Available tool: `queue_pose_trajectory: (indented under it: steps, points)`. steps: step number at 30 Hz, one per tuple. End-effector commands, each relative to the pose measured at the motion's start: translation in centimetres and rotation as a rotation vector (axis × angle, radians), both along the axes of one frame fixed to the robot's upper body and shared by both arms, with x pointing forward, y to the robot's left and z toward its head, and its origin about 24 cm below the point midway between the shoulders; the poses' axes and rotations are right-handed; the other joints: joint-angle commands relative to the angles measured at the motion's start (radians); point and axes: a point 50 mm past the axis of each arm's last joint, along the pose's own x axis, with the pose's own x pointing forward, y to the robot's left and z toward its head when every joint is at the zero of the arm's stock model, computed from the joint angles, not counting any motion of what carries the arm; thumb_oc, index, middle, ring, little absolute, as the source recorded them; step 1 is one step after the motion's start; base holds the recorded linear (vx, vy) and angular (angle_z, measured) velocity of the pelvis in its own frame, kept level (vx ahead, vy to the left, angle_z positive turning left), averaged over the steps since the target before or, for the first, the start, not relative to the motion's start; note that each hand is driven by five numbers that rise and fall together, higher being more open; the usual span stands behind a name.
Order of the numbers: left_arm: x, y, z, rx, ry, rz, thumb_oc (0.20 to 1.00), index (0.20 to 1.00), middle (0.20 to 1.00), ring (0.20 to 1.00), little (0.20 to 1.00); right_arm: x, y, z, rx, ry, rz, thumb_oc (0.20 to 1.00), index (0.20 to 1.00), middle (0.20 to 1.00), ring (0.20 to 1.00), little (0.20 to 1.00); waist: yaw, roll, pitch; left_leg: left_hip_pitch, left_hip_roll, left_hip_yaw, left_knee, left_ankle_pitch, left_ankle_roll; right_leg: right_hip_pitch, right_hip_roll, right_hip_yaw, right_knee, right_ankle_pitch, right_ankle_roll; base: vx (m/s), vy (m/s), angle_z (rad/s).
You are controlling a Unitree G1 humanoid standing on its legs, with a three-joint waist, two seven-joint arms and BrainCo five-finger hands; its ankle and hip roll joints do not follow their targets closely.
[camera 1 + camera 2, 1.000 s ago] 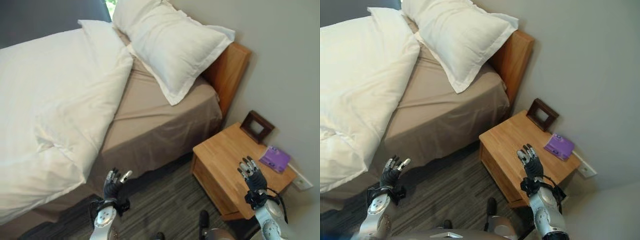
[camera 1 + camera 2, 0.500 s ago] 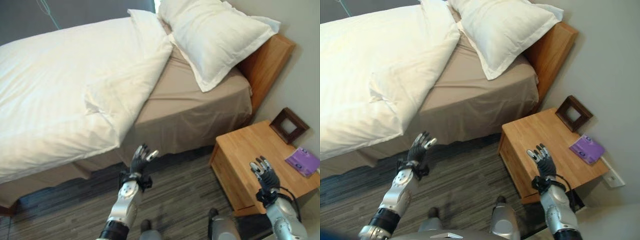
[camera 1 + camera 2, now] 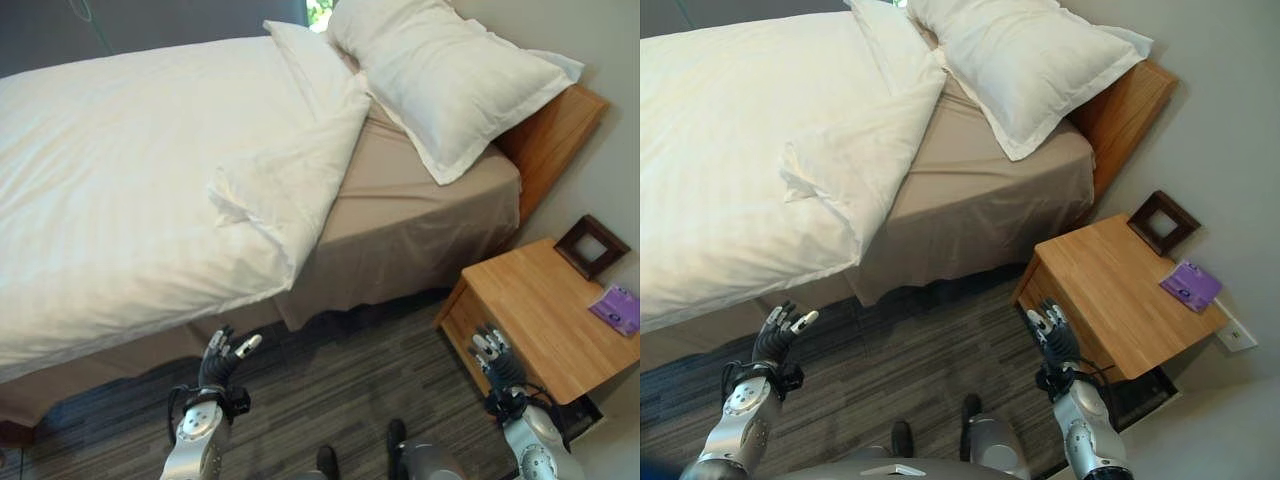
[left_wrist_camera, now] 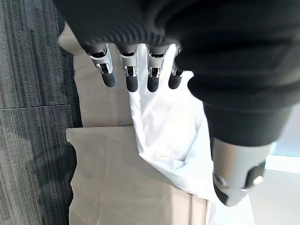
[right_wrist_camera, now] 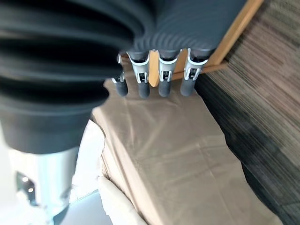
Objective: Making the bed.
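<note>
The bed's white duvet [image 3: 130,190] covers most of the mattress, and its corner [image 3: 285,185] near the pillows lies folded back and rumpled. This leaves the beige sheet [image 3: 410,215] bare beside the wooden headboard [image 3: 555,140]. A large white pillow [image 3: 450,75] rests at the head. My left hand [image 3: 222,355] hovers open above the carpet, short of the bed's side and touching nothing. My right hand [image 3: 495,355] is open too, in front of the nightstand [image 3: 545,310]. In the left wrist view straight fingers [image 4: 126,75] point at the duvet [image 4: 168,136].
The wooden nightstand beside the bed carries a dark picture frame [image 3: 592,245] and a purple booklet [image 3: 620,305]. Grey striped carpet [image 3: 340,400] runs between me and the bed. A wall socket [image 3: 1237,335] sits low on the wall at right.
The camera has swung, so more of the duvet shows. My left hand has stayed about where it was. Both hands remain open and hold nothing.
</note>
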Motion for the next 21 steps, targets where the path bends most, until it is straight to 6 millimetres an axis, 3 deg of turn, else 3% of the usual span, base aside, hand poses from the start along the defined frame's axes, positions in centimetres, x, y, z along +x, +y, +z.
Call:
queue_pose_trajectory:
  steps: [1, 6, 11, 13, 14, 15, 16, 17, 18, 19, 21]
  points:
    - [2.4, -0.4, 2.8, 0.025, -0.156, -0.04, 1.0, 1.0, 1.0, 1.0, 1.0, 2.0, -0.4, 2.6, -0.046, -0.14, 0.016, 1.0, 1.0, 1.0, 1.0, 1.0, 0.007, -0.003, 0.003, 0.043, 0.042, -0.037, 0.01, -0.022, -0.041, 0.097, -0.02, 0.009, -0.088, 0.023, 0.033, 0.08, -0.031, 0.1]
    - [2.9, -2.8, 2.6, -0.034, -0.155, -0.118, 1.0, 1.0, 1.0, 1.0, 1.0, 1.7, -1.0, 2.6, -0.058, -0.136, -0.01, 1.0, 1.0, 1.0, 1.0, 1.0, -0.009, 0.006, -0.002, 0.05, 0.049, -0.051, 0.001, -0.021, -0.044, 0.116, -0.017, -0.002, -0.105, 0.009, 0.023, 0.1, -0.075, 0.08]
    - [3.5, -3.0, 3.2, 0.003, -0.175, -0.158, 1.0, 1.0, 1.0, 1.0, 1.0, 1.2, -1.1, 2.3, -0.103, -0.115, 0.022, 1.0, 1.0, 1.0, 1.0, 1.0, -0.023, 0.005, 0.005, 0.047, 0.067, -0.047, 0.014, -0.028, -0.058, 0.107, -0.005, -0.008, -0.094, -0.004, 0.013, 0.07, -0.113, 0.02]
    - [3.8, -3.0, 3.5, 0.003, -0.191, -0.155, 1.0, 1.0, 1.0, 1.0, 1.0, 0.8, -1.4, 1.9, -0.124, -0.092, 0.025, 1.0, 1.0, 1.0, 1.0, 1.0, -0.03, -0.007, 0.008, 0.026, 0.089, -0.043, 0.085, -0.039, -0.072, 0.116, 0.003, -0.003, -0.099, -0.013, 0.002, 0.08, -0.226, -0.03]
    - [4.6, -3.6, 4.1, -0.02, -0.224, -0.164, 1.0, 1.0, 1.0, 1.0, 1.0, 0.4, -2.0, 1.7, -0.132, -0.08, 0.001, 1.0, 1.0, 1.0, 1.0, 1.0, -0.031, -0.028, 0.038, -0.058, 0.113, -0.029, 0.297, 0.025, -0.105, 0.143, 0.002, -0.015, -0.102, -0.016, -0.019, 0.02, -0.239, -0.07]
    - [4.8, -3.9, 4.4, -0.038, -0.242, -0.167, 1.0, 1.0, 1.0, 1.0, 1.0, 0.3, -2.3, 1.5, -0.131, -0.073, -0.01, 1.0, 1.0, 1.0, 1.0, 1.0, -0.028, -0.037, 0.053, -0.114, 0.114, -0.052, 0.411, 0.049, -0.114, 0.156, 0.004, -0.024, -0.102, -0.019, -0.032, 0.02, -0.237, 0.11]
    - [4.8, -3.9, 4.4, -0.038, -0.242, -0.166, 1.0, 1.0, 1.0, 1.0, 1.0, 0.3, -2.3, 1.5, -0.131, -0.073, -0.01, 1.0, 1.0, 1.0, 1.0, 1.0, -0.03, -0.036, 0.052, -0.116, 0.115, -0.053, 0.413, 0.048, -0.114, 0.155, 0.004, -0.025, -0.102, -0.019, -0.033, 0.09, -0.188, 0.37]
    - [5.0, -4.6, 4.6, -0.074, -0.258, -0.167, 1.0, 1.0, 1.0, 1.0, 1.0, 0.3, -2.4, 1.3, -0.106, -0.062, -0.04, 1.0, 1.0, 1.0, 1.0, 1.0, -0.003, -0.057, 0.073, -0.195, 0.067, -0.103, 0.5, 0.064, -0.107, 0.189, -0.005, -0.027, -0.114, -0.022, -0.044, 0.25, -0.148, 0.14]
    - [4.8, -5.1, 4.2, -0.105, -0.245, -0.165, 1.0, 1.0, 1.0, 1.0, 1.0, 0.6, -2.2, 1.4, -0.066, -0.071, -0.062, 1.0, 1.0, 1.0, 1.0, 1.0, 0.004, -0.06, 0.063, -0.249, 0.046, -0.075, 0.398, 0.034, -0.089, 0.222, -0.008, -0.018, -0.141, -0.026, -0.036, 0.49, -0.132, -0.02]
    - [4.3, -5.4, 3.4, -0.115, -0.212, -0.177, 1.0, 1.0, 1.0, 1.0, 1.0, 0.6, -1.9, 1.4, -0.045, -0.08, -0.056, 1.0, 1.0, 1.0, 1.0, 1.0, 0.022, -0.047, 0.047, -0.271, 0.038, -0.04, 0.259, 0.046, -0.071, 0.259, 0.0, -0.013, -0.163, -0.042, -0.027, 0.5, -0.002, -0.14]
    - [3.7, -5.3, 2.7, -0.103, -0.178, -0.17, 1.0, 1.0, 1.0, 1.0, 1.0, 0.4, -1.5, 1.0, -0.043, -0.065, -0.04, 1.0, 1.0, 1.0, 1.0, 1.0, 0.042, -0.028, 0.043, -0.281, 0.02, -0.064, 0.141, 0.121, -0.073, 0.288, 0.012, -0.01, -0.163, -0.068, -0.024, 0.42, 0.071, 0.01]
